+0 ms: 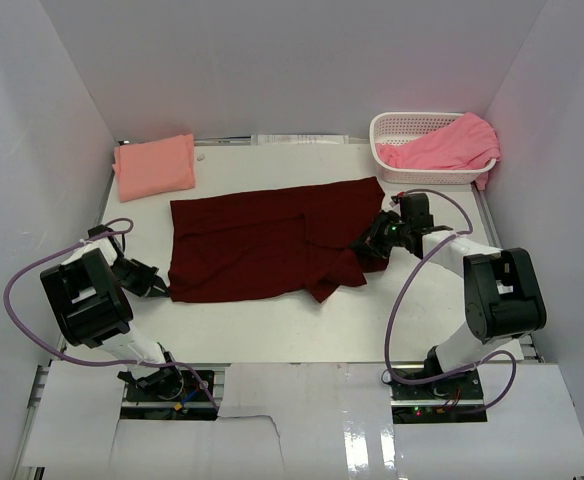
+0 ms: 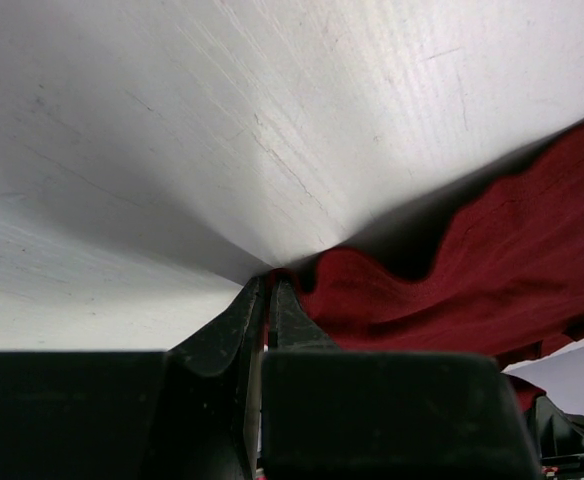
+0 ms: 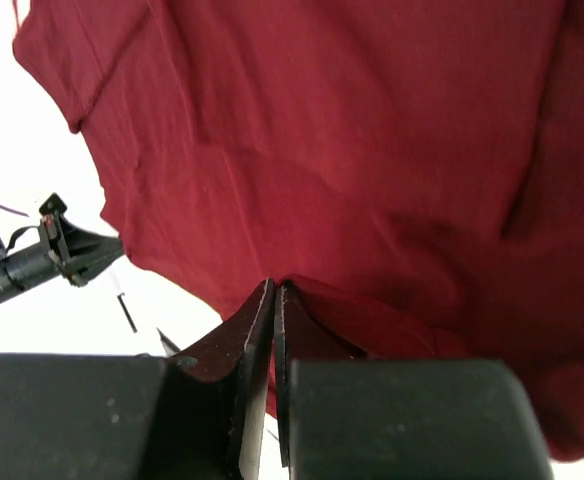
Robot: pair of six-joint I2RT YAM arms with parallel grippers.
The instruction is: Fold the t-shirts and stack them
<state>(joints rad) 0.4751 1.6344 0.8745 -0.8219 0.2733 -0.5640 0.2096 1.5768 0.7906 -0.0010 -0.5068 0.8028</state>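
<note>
A dark maroon t-shirt [image 1: 262, 240] lies spread across the middle of the table, its right part folded over and bunched. My left gripper [image 1: 160, 287] is low at the shirt's near-left corner and shut on that corner [image 2: 270, 280]. The maroon cloth [image 2: 492, 260] trails off to the right of it. My right gripper [image 1: 374, 242] is at the shirt's right side, shut on a fold of the maroon cloth [image 3: 274, 290]. A salmon-peach t-shirt [image 1: 154, 166] lies folded at the back left. A brighter pink t-shirt [image 1: 447, 145] is heaped in the basket.
A white lattice basket [image 1: 397, 127] stands at the back right corner. White walls enclose the table on three sides. A pale strip [image 1: 302, 140] lies along the back edge. Purple cables loop from both arms. The left arm's dark wrist [image 3: 32, 255] shows in the right wrist view.
</note>
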